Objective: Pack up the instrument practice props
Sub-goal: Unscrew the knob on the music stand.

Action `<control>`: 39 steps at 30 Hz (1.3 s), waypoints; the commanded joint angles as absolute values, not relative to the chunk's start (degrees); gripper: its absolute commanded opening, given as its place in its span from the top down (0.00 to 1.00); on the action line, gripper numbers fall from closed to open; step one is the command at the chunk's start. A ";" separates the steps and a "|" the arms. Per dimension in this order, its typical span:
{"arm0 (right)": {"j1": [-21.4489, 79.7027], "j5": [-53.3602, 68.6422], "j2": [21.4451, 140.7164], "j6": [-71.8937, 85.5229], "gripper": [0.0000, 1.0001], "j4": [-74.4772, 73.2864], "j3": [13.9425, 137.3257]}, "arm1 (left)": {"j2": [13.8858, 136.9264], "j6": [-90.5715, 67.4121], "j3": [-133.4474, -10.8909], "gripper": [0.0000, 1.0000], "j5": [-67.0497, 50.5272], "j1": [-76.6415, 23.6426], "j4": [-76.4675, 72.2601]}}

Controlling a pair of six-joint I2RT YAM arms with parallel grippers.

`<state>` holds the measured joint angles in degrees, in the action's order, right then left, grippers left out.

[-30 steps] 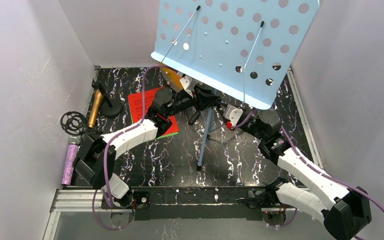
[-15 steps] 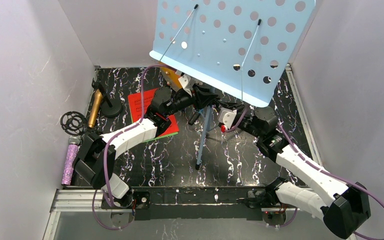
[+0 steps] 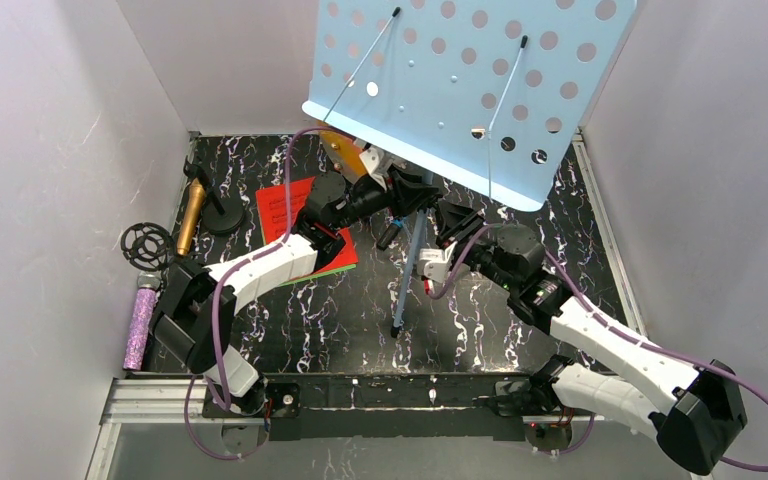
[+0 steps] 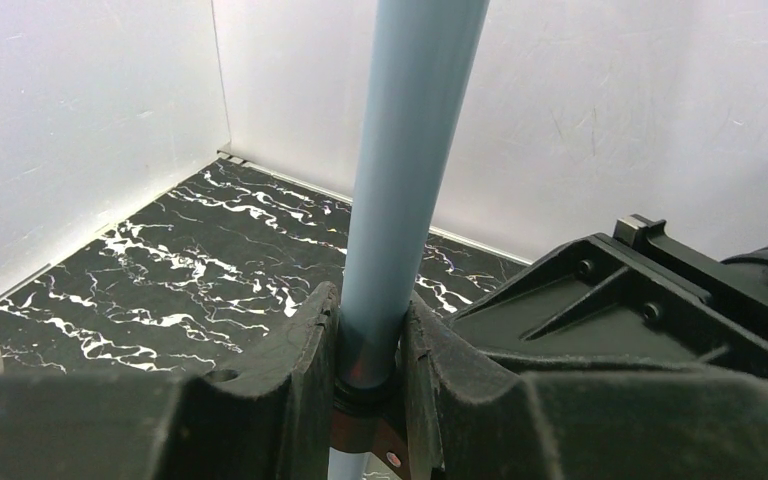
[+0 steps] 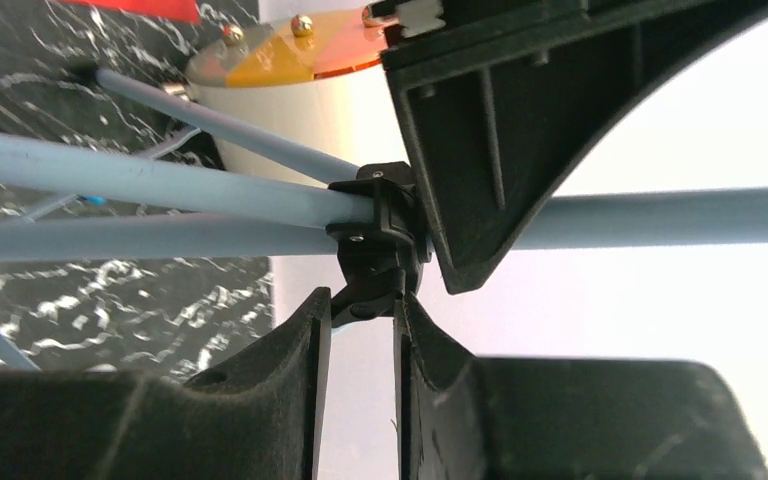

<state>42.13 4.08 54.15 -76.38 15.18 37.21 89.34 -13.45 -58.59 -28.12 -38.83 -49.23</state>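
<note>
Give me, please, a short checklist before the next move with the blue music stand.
1. Left gripper shut on the pale-blue pole: ok.
2. Right gripper pinching the black collar tab: ok.
3. Legs folded against the pole: not ok, they spread out.
4. Perforated desk clear of the walls: cannot tell.
5. Gold microphone and purple microphone away from the stand: ok.

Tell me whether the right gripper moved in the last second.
Yes: the right gripper shifted left, away from the table's right rail, toward the music stand's pole.
</note>
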 commanded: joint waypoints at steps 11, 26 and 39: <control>42.46 -1.26 50.47 -71.46 0.79 11.63 37.61 | 93.10 -17.33 -57.36 1.00 -30.71 -39.75 -39.37; 42.06 -10.02 44.18 11.14 0.11 30.07 30.16 | 93.27 -16.21 -57.30 1.00 -30.41 -39.82 -38.77; 36.18 -14.28 48.48 58.34 0.10 29.41 31.26 | 92.60 -14.70 -57.39 1.00 -29.91 -39.80 -37.44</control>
<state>38.41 -11.90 46.85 37.98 27.16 29.87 90.65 -13.37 -59.35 -29.15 -39.44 -50.00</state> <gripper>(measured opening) 0.932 0.229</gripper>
